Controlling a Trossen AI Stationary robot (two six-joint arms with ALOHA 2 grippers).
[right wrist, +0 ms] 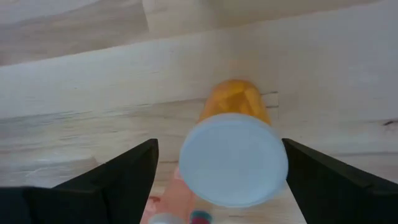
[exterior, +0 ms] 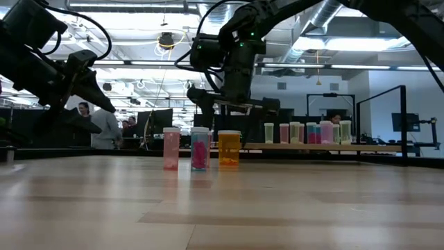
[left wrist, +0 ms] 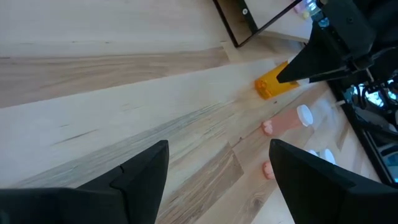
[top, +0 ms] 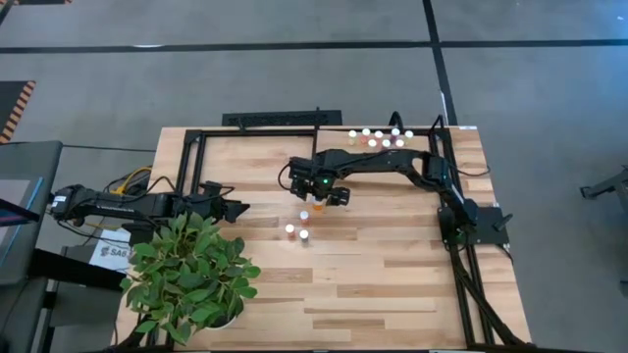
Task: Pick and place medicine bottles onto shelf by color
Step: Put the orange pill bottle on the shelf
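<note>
An orange medicine bottle (right wrist: 235, 99) with a white cap (right wrist: 233, 158) stands upright on the table. My right gripper (right wrist: 217, 180) hangs open just above it, pointing down, one finger on either side of the cap with the cap close against the right finger and a gap only on the left. Two pink bottles (exterior: 171, 149) (exterior: 200, 149) stand beside the orange one (exterior: 229, 149). Several more bottles (top: 381, 137) stand in a row on the shelf (exterior: 374, 146) at the far right. My left gripper (top: 235, 208) waits open at the table's left, above the wood.
A potted green plant (top: 186, 279) fills the near left corner, just in front of my left arm. Black frame bars (top: 191, 157) run along the far and left sides of the table. Bare wood lies toward the near right.
</note>
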